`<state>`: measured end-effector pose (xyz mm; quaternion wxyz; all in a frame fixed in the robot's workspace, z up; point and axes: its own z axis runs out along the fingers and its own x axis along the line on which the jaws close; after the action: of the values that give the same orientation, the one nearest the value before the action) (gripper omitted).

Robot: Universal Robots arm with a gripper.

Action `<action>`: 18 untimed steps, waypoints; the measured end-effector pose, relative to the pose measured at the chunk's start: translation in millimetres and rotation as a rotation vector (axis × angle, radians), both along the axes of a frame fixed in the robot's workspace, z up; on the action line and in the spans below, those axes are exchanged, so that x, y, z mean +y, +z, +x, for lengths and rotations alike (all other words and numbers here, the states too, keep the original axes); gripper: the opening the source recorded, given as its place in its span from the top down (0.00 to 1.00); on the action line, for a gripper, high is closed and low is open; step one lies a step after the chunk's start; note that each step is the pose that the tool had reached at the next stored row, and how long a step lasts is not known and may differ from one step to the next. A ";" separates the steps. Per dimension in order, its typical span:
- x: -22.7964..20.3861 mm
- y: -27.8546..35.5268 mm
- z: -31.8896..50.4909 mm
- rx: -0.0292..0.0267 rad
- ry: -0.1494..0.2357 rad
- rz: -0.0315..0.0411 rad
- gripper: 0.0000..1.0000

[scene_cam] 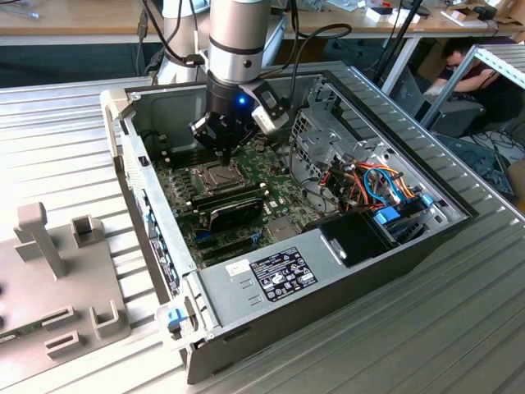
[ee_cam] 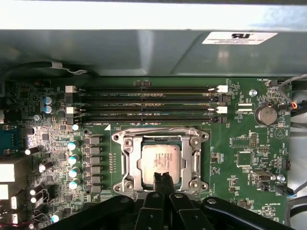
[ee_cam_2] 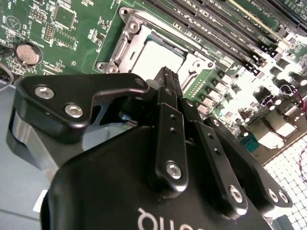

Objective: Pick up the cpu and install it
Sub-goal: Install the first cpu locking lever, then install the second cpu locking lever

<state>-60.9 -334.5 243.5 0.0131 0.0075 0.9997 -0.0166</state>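
The cpu (ee_cam: 160, 161) sits in its socket, its near edge hidden behind the gripper (ee_cam: 162, 178), whose fingers are pressed together, empty

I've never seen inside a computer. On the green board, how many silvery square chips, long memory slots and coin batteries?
Flat silvery square cpu: 1
Long black memory slots: more than 4
Round silver coin battery: 1
Total: more than 6

Work surface: ribbed grey metal table (scene_cam: 459, 328), lit unevenly.
Behind: long light wooden desk (scene_cam: 98, 16) with dark space below.
Exterior view's right: a seated person (scene_cam: 472, 70), grey metal shelf frame (scene_cam: 500, 61).
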 end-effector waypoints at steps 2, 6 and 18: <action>-0.1 0.0 -0.1 0.0000 0.000 0.0000 0.89; -0.1 0.7 -0.1 -0.0001 0.000 0.0001 0.89; -0.1 2.9 -0.1 0.0000 0.000 -0.0031 0.89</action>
<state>-61.0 -334.6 246.4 0.0131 0.0074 0.9997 -0.0181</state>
